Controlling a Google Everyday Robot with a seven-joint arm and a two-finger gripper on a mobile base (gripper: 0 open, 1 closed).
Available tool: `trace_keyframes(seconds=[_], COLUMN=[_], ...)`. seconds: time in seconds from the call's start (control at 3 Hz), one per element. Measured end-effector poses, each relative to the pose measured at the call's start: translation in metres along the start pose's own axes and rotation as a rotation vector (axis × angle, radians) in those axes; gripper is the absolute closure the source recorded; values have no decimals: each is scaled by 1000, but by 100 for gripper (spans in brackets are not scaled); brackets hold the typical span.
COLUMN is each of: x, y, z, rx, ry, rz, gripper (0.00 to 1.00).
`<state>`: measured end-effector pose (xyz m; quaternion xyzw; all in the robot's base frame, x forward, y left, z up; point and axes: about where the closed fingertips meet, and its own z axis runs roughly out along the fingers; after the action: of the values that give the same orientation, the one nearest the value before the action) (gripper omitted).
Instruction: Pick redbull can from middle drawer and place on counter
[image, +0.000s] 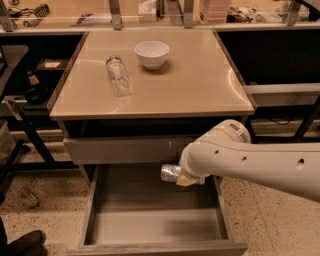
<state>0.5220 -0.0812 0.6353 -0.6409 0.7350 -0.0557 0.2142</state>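
The redbull can (171, 173), small and silvery, lies sideways in my gripper (184, 178), which is shut on it. It hangs above the back of the open middle drawer (150, 227), just below the closed grey drawer front (125, 150). The drawer's flat grey floor is bare. My white arm (250, 162) reaches in from the right and hides most of the gripper. The beige counter (195, 85) lies above and behind, higher than the can.
A clear bottle (119, 75) lies on its side on the counter's left part. A white bowl (151, 53) stands near the counter's back middle. Dark shelving and a table leg stand to the left; a bench with clutter runs behind.
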Motion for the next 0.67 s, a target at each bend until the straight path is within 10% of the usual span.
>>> trace_keyframes(seconds=[0.67], x=[-5], y=[-32], z=[-60], rx=[58], ry=[80], rz=[-8], gripper=[100])
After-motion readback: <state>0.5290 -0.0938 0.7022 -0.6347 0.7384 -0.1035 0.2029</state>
